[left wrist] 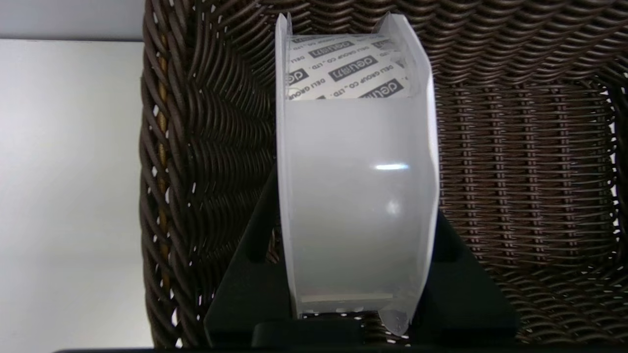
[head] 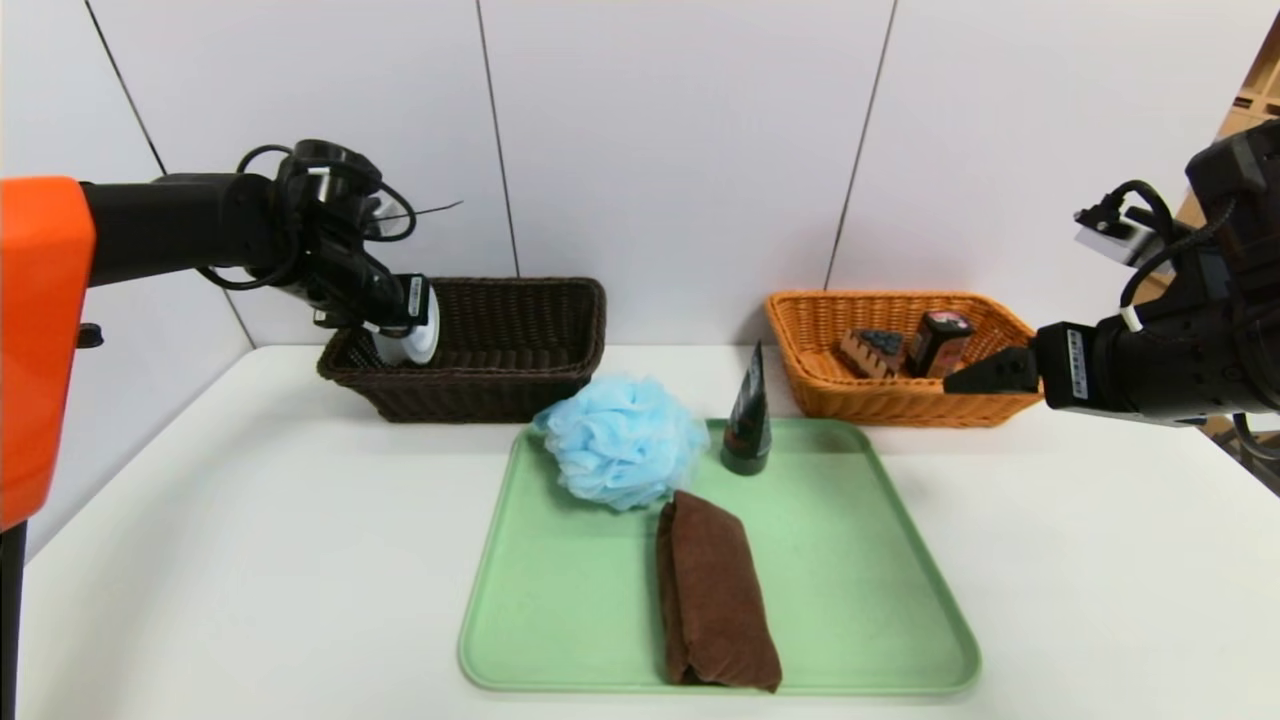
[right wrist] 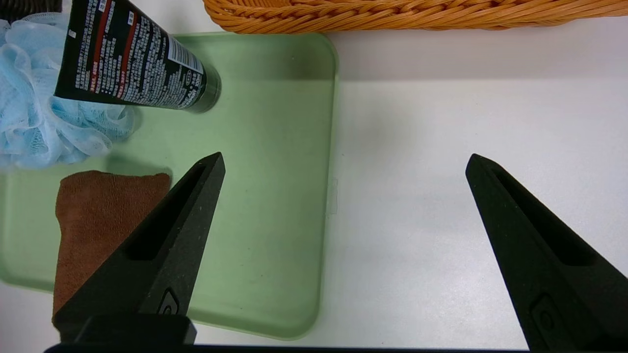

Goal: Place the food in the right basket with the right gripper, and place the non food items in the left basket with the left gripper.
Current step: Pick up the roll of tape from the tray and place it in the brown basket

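My left gripper (head: 405, 335) is shut on the roll of clear tape (head: 420, 335) and holds it over the left end of the dark brown basket (head: 520, 340). In the left wrist view the roll (left wrist: 355, 196) sits between the jaws above the basket's woven floor (left wrist: 530, 196). My right gripper (head: 985, 375) is open and empty, in front of the orange-tan basket (head: 810, 345), which holds the cake wedge (head: 868, 352) and the black carton (head: 938, 342). The blue bath puff (head: 620, 440), black cone tube (head: 748, 420) and brown towel (head: 715, 590) lie on the green tray (head: 880, 600).
The white table (head: 250, 560) carries the tray at its middle and both baskets at the back by the wall. In the right wrist view the tray's corner (right wrist: 274, 245), the tube (right wrist: 132, 59), the puff (right wrist: 34, 117) and the towel (right wrist: 98, 215) show below the open fingers.
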`<state>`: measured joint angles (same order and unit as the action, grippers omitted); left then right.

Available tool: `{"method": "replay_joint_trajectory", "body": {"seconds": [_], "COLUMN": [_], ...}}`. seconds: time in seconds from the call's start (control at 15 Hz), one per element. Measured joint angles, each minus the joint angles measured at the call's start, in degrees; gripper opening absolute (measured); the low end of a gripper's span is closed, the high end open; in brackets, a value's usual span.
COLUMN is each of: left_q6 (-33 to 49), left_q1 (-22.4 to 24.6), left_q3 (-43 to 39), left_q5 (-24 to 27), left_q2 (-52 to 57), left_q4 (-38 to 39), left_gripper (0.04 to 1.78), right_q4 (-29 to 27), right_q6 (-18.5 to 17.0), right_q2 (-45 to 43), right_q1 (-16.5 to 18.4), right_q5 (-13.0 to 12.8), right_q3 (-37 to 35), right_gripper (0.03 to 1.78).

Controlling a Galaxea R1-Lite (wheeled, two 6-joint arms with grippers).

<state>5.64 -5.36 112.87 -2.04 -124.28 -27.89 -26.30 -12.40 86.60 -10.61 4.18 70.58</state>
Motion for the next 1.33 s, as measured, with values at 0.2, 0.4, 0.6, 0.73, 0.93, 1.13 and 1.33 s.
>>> {"method": "replay_joint_trajectory", "body": {"seconds": [0.2,0.4,0.6,0.73,0.93,1.13,1.33], "left_q6": [-0.05,0.0,-0.05,-0.79,-0.99,-1.02,-0.77], "left_q1": [0.05,0.0,0.0,0.0,0.0,-0.01,-2.9], "left_q3": [-0.02,0.11,0.13,0.13,0.11,0.11,0.3], "left_q5": [0.04,0.0,0.0,-0.05,-0.09,-0.2,-0.27], "left_q2": [-0.63,-0.69,0.5,1.13,1.22,1.93,7.69], "left_q4": [-0.11,0.02,-0.3,-0.68,-0.61,-0.33,-2.12], "left_gripper": [0.59,0.59,0.59,0.65,0.99,1.23,1.38], "right_q4": [-0.02,-0.09,-0.09,-0.13,-0.09,-0.05,-0.02], "right_q6": [-0.02,0.0,0.0,0.0,-0.02,-0.02,0.0], "right_q2": [0.09,0.09,-0.05,-0.11,-0.11,-0.2,-0.44], "right_q1": [-0.02,-0.05,-0.06,-0.06,-0.09,-0.06,0.16], "right_q5": [0.0,0.02,0.0,0.04,0.15,0.17,0.24], "right_q3": [-0.13,-0.46,-0.52,-0.52,-0.52,-0.88,-2.01], "right_gripper": [1.7,1.7,1.7,1.7,1.7,1.7,1.7]}}
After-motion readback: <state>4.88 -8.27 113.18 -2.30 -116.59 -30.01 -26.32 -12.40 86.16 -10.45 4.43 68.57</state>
